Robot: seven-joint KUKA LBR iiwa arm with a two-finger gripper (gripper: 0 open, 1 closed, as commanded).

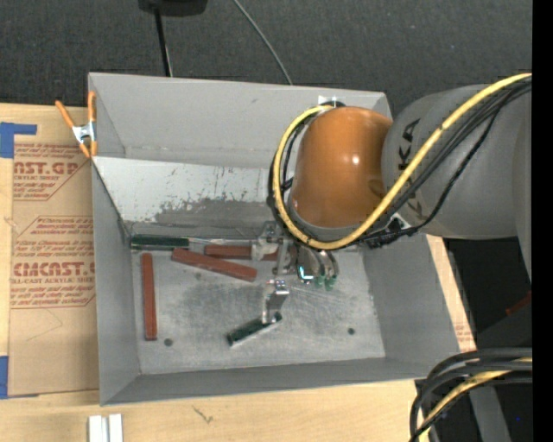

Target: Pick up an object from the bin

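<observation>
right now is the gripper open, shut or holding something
Gripper: it cannot be told whether it is open or closed. It is low over one end of the dark green stick near the front of the bin.

Grey bin [190, 121], red-brown stick [149, 295], dark-green stick [253, 330]

On my feed a pale wooden tabletop [285, 416] runs along the lower edge. Across the top lies a dark, nearly black surface [415, 43], crossed by a thick black cable [162, 47] and a thin cable [263, 43]. A black base [173, 7] sits at the upper edge. Light is soft, even.
</observation>
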